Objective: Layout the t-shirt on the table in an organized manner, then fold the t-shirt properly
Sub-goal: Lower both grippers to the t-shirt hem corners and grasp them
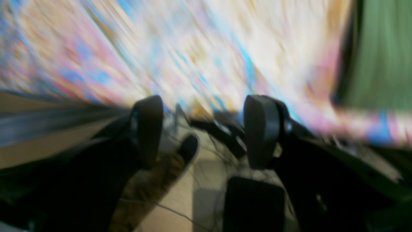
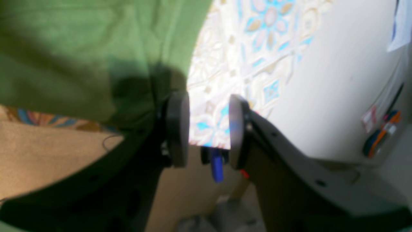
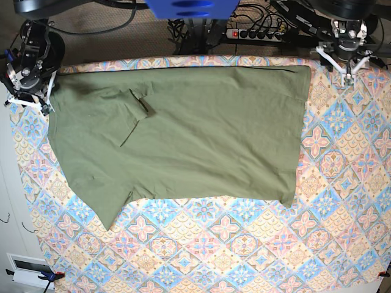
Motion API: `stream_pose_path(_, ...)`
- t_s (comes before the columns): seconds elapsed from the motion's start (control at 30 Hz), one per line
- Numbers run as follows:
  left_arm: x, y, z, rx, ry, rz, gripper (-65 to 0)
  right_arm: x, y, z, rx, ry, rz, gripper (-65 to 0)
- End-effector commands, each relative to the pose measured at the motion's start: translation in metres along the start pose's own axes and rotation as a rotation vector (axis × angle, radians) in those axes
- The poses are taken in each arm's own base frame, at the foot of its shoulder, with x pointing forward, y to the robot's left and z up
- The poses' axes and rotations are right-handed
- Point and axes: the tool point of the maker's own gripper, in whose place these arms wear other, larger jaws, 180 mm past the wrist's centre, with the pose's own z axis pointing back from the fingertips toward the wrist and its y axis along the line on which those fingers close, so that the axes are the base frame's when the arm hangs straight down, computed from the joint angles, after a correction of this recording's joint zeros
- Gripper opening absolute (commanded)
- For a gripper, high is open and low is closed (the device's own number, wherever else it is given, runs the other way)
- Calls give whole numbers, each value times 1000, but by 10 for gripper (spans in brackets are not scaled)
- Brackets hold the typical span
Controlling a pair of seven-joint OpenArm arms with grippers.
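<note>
The olive-green t-shirt lies spread out on the far half of the table, with its collar and label near the upper left. My right gripper is at the shirt's far left corner. In the right wrist view it is open, with only tablecloth between the fingers and the shirt just beside it. My left gripper is off the shirt's far right corner. In the blurred left wrist view it is open and empty, with the shirt at the upper right.
A power strip and cables lie on the floor behind the table. A blue part hangs over the far edge. Clamps hold the cloth at the near corners. A pale surface lies beyond the table's left edge.
</note>
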Motion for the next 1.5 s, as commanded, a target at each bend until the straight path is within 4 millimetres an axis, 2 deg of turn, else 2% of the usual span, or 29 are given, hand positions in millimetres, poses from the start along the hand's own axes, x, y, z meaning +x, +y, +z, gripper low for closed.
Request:
stream_pose_path(0.0,10,7,6,18,-32,-7,-262,-2,-19,6,-53,5,4,-454)
stream_pose_path(0.1,31,4,14,15,-98,20,-262,6,-25,13,-75,-26,4,-454)
stream_pose_path(0.17,60,3,13,18,-168,58,-262,7,-26,13,-78,-27,2,-454)
stream_pose_path(0.27,97,3,8,20,-221,103,-262,28,-33,12,-97,-73,-38,-454)
stream_pose_path(0.43,154,-28,3,-137,-268,80,-262,35,-36,13,-105,-90,-51,-454)
stream_pose_path(0.53,187,-27,-9,-176,-307,96,-262,50,-46,15,-125,-127,-69,-454)
stream_pose_path(0.63,218,-35,-29,-214,-314,109,-262,64,-58,16,-147,-160,-91,-454)
stream_pose_path(0.7,232,-36,-38,-220,-318,125,-262,71,-55,16,-142,-175,-87,-454)
stream_pose_path(0.83,264,-51,-47,-276,-346,144,-262,81,-55,17,-140,-198,-85,-454)
stream_pose_path(0.9,284,-65,-54,-319,-349,140,-262,98,-53,17,-132,-235,-105,-454)
stream_pose_path(0.97,294,-73,-62,-338,-336,141,-262,111,-53,19,-132,-265,-116,-454)
stream_pose_path(1.1,321,-94,-64,-382,-364,162,-262,116,-54,20,-135,-276,-122,-454)
stream_pose_path(1.27,334,-95,-80,-390,-354,222,-262,119,-45,17,-114,-280,-136,-454)
stream_pose_path(1.47,334,-100,-95,-400,-337,267,-262,119,-44,18,-113,-283,-140,-454)
